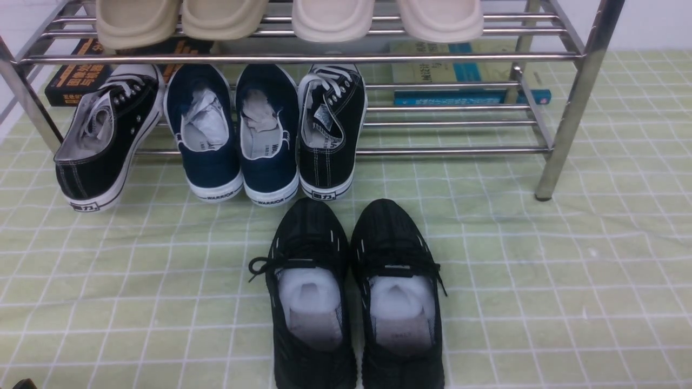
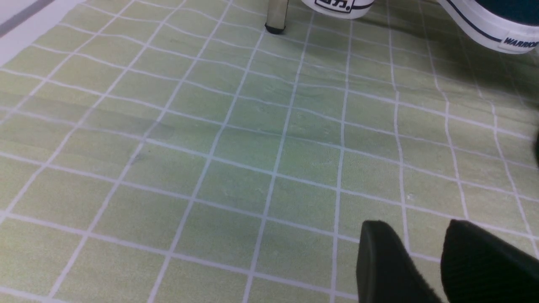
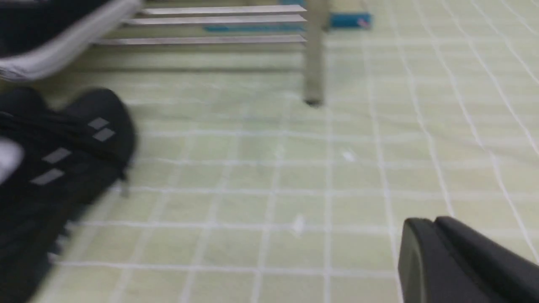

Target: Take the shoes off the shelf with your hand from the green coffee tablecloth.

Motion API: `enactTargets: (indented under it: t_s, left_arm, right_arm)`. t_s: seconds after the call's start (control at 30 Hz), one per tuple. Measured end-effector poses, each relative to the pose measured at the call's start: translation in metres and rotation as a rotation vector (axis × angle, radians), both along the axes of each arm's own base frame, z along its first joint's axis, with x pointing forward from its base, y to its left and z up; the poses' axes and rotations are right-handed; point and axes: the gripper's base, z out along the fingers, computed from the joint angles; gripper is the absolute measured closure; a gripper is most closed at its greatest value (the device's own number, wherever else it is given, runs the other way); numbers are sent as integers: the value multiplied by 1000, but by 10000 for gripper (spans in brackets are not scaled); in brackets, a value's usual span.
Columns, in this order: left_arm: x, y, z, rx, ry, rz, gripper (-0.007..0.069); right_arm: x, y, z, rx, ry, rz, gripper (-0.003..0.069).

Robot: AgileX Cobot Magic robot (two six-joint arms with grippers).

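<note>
The shoes, a pair of all-black knit sneakers (image 1: 354, 292) with white paper stuffing, stand side by side on the green coffee tablecloth (image 1: 540, 270), just in front of the chrome shelf (image 1: 303, 58). The right wrist view shows one of them blurred (image 3: 63, 168), off to the side of my right gripper (image 3: 429, 221). That gripper is shut with nothing in it and hangs low over the cloth. My left gripper (image 2: 419, 227) is open and holds nothing, over bare cloth near a shelf leg (image 2: 277, 14). Neither hand shows in the front view.
On the lower tier stand two black canvas sneakers with white soles (image 1: 102, 140) (image 1: 331, 129) and, between them, two navy slip-ons (image 1: 238, 135). Beige slippers (image 1: 286, 19) sit on the upper tier. Books (image 1: 470, 97) lie behind the shelf. A thick shelf leg (image 1: 562, 135) stands at the right.
</note>
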Motion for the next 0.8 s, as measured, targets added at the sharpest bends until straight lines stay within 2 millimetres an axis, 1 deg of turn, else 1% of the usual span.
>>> enactTargets:
  t_s: [0.07, 0.8]
  left_arm:
    - [0, 0, 0, 0, 0, 0, 382]
    - [0, 0, 0, 0, 0, 0, 383]
  right_arm:
    - [0, -1, -9, -4, 42, -22, 617]
    - [0, -4, -9, -21, 34, -74, 579]
